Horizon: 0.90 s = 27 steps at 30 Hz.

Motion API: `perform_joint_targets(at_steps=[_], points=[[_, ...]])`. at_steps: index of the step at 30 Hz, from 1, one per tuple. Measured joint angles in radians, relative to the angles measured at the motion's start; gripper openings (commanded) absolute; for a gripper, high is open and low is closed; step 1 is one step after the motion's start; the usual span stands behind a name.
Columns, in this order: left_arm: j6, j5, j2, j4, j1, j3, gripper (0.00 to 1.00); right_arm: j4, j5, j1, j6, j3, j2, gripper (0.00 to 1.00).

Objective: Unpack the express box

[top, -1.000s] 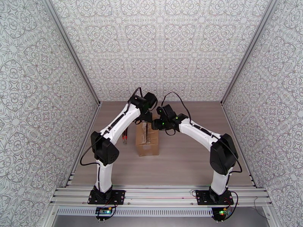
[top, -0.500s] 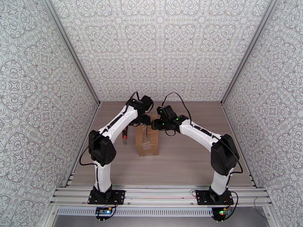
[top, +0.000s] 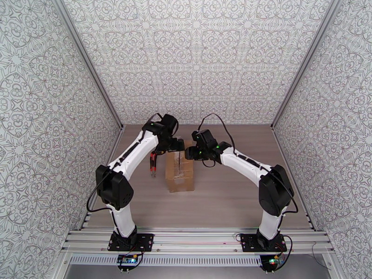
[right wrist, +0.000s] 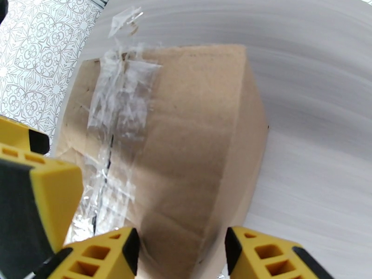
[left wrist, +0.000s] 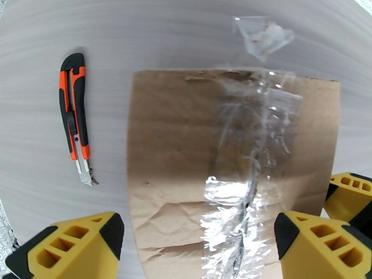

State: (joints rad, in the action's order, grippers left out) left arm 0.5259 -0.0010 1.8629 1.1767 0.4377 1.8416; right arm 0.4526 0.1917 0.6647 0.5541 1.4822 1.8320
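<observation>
From overhead, the express box (top: pixel 180 175) sat near the middle of the bench (top: pixel 223 205), its long side running from 12 to 6 o'clock. The utility knife (top: pixel 152 164) lay just beside it at 9 o'clock. My left end effector (top: pixel 176 146) and my right end effector (top: pixel 189 153) met over the box's 12 o'clock end. Through my left wrist camera, my left end effector (left wrist: pixel 197 229) was released, its fingers spread wide above the box (left wrist: pixel 176 149). Crinkled clear tape (left wrist: pixel 253 149) ran along the seam, with a loose scrap (left wrist: pixel 262 36) at 1 o'clock and the knife (left wrist: pixel 74 117) on the bench at 9 o'clock. Through my right wrist camera, my right end effector (right wrist: pixel 180 242) straddled the box's (right wrist: pixel 195 126) side edge at 6 o'clock. I could not tell whether it was grasping the cardboard.
</observation>
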Motion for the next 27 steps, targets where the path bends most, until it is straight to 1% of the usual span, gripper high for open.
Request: perform_joint_targets(at_steps=[3, 8, 14, 20, 27], points=[[-0.005, -0.024, 0.006, 0.003, 0.011, 0.000, 0.90, -0.041, 0.005, -0.003, 0.007, -0.042, -0.020, 0.60], [-0.008, -0.106, 0.030, 0.016, 0.031, 0.000, 0.91, -0.056, 0.023, -0.003, 0.007, -0.064, -0.030, 0.61], [-0.007, -0.135, 0.050, 0.014, 0.037, 0.001, 0.94, -0.101, 0.030, -0.003, 0.006, -0.106, -0.044, 0.61], [-0.008, -0.170, 0.075, 0.024, 0.044, 0.015, 0.98, -0.100, 0.030, -0.005, -0.005, -0.112, -0.046, 0.61], [-0.007, -0.270, 0.138, 0.068, 0.080, 0.074, 0.98, -0.082, 0.030, -0.006, -0.024, -0.113, -0.046, 0.61]])
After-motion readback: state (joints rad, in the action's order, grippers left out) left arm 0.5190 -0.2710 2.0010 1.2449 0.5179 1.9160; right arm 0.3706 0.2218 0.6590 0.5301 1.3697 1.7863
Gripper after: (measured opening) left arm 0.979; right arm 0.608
